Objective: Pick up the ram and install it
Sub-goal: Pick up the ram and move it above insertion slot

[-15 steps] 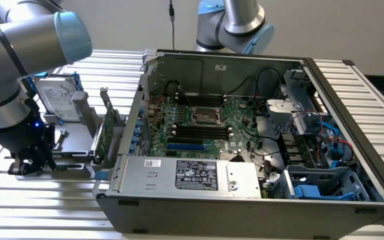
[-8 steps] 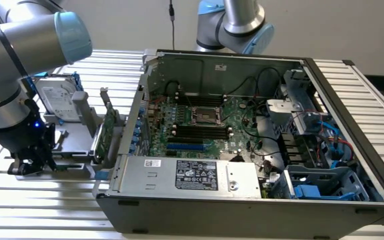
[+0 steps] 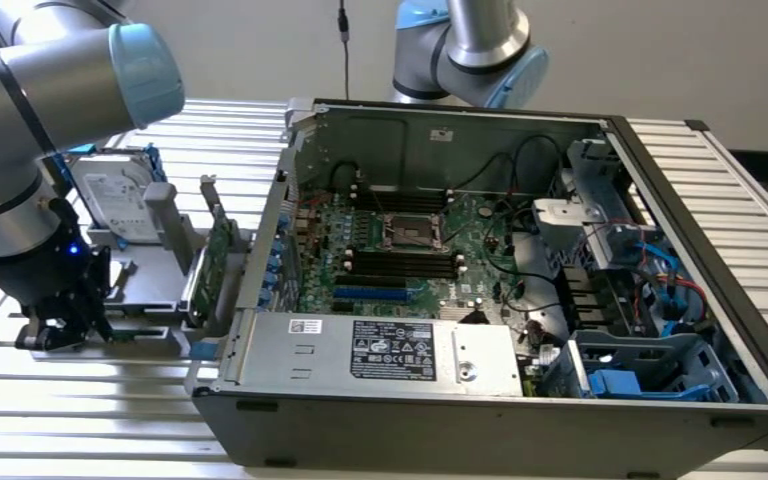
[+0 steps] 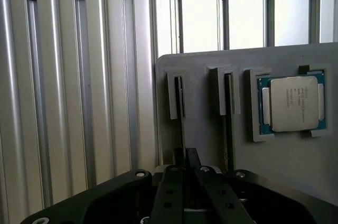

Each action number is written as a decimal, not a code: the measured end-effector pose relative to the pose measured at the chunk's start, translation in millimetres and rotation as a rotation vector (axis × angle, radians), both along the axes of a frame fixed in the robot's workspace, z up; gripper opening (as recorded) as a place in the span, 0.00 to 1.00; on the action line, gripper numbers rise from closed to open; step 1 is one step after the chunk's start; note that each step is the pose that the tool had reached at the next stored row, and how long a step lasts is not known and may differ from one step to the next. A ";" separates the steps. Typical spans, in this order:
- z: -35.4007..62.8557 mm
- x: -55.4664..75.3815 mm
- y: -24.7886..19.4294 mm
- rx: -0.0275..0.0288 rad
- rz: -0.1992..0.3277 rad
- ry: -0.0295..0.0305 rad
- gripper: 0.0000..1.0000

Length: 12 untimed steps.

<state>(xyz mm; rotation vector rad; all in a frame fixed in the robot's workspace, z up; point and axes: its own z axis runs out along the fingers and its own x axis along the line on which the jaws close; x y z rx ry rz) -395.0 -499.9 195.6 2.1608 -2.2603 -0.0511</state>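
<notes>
Seen edge-on, the ram [image 4: 181, 113] is a thin dark stick standing upright in a slot of the grey holder [image 4: 200, 81]. My gripper [image 4: 186, 156] has come down over it, and its black fingers [image 4: 170, 187] are shut on the middle of the stick. A second stick [image 4: 228, 118] stands in the neighbouring slot. From outside, my gripper [image 3: 71, 322] hangs low over the grey holder [image 3: 144, 285] on the exterior view's left, beside the open computer case [image 3: 491, 400]. The motherboard's black memory slots [image 3: 398, 264] lie inside the case.
A silver processor chip [image 4: 294, 102] sits in a recess of the holder. A hard drive [image 3: 117, 205] and a green expansion card [image 3: 219, 262] stand upright between my arm and the case wall. A second robot arm [image 3: 471, 50] rises behind the case. The table is ribbed aluminium [image 3: 77, 430].
</notes>
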 end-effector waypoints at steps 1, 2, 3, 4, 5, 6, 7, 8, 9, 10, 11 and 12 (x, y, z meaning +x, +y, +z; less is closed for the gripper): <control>0.0 0.0 0.0 0.0000 0.000 0.0000 0.14; 0.0 0.0 0.0 0.0000 0.000 0.0000 0.14; 0.0 0.0 0.0 0.0000 0.000 0.0000 0.14; 0.2 0.0 0.0 0.0000 0.000 0.0000 0.14; 0.8 0.0 0.0 -0.0002 0.000 0.0002 0.14; 2.0 -0.1 0.0 -0.0001 0.000 0.0002 0.14; 4.0 0.0 0.0 0.0000 0.000 0.0000 0.14; 6.7 0.0 0.0 -0.0001 0.000 0.0001 0.14; 10.6 0.0 0.0 -0.0001 0.000 0.0002 0.14; 15.0 0.0 0.0 0.0000 0.000 0.0001 0.14; 19.4 0.0 0.0 0.0001 0.000 0.0000 0.14; 23.9 0.0 0.0 0.0000 0.000 0.0001 0.14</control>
